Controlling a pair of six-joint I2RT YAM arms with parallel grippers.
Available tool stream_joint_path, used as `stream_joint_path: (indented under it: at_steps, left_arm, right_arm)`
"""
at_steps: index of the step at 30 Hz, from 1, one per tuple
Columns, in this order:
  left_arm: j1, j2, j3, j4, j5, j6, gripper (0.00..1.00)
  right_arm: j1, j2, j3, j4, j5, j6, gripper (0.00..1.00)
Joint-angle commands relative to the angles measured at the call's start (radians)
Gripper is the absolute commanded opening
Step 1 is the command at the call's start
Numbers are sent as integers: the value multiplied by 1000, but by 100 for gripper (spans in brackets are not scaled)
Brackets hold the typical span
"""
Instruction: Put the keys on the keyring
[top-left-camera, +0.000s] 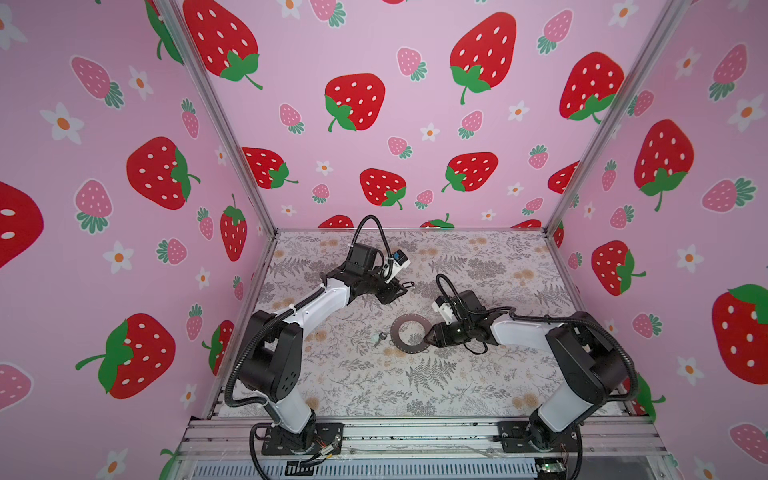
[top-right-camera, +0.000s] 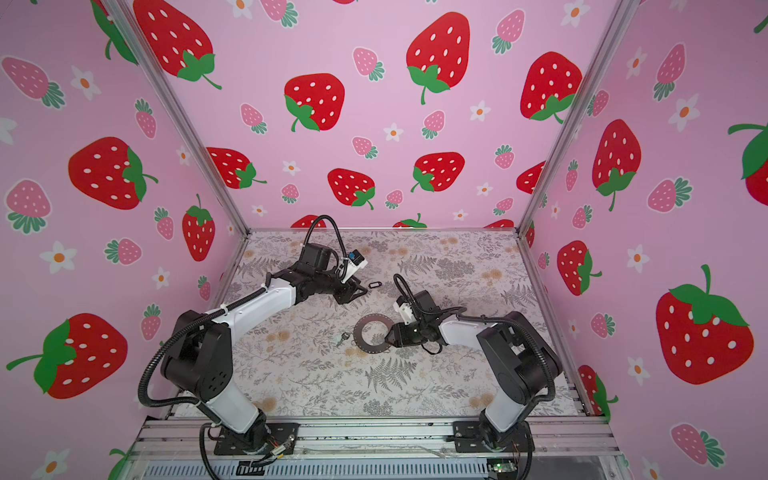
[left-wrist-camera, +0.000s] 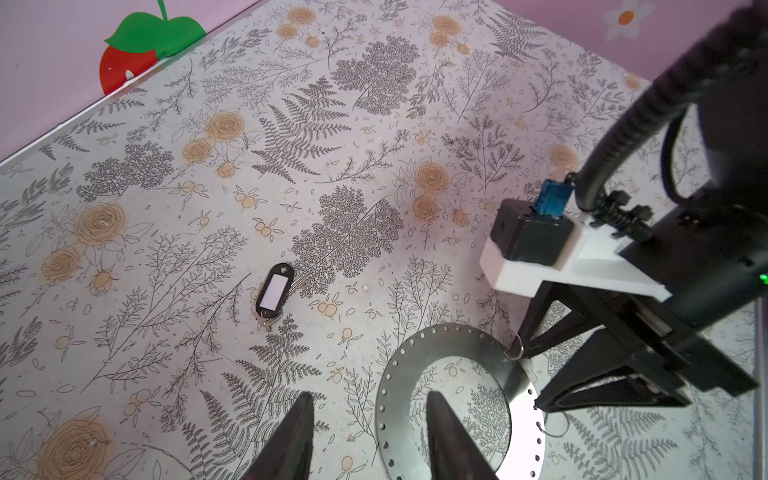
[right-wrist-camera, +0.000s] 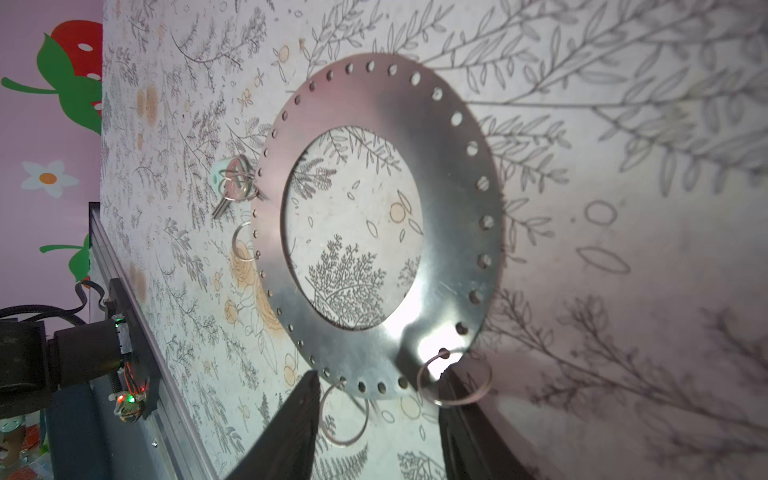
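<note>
Keyring lies at the tips of our spread right gripper, and the tag lies ahead of our spread left gripper.

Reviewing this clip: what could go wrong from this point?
1. The right gripper stands open astride the keyring's rim, where wire loops lie; closing may catch a loop or skid the flat ring.
2. A skidding ring could shove the small key at its far rim.
3. The tagged key lies flat; the open left gripper may slip off it.
</note>
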Motion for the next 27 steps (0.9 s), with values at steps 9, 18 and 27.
stream_joint_path:
  at_steps: [9, 18, 27]
  left_arm:
    - [6, -9, -22, 9, 29, 37, 46]
    - [7, -58, -54, 15, -16, 119, 46]
    - [35, -124, -100, 84, -48, 115, 47]
  right_arm:
    - [6, -88, 42, -21, 60, -217, 47]
    - [160, -233, -39, -107, 295, -635, 37]
    - [308, -145, 29, -210, 498, -820, 33]
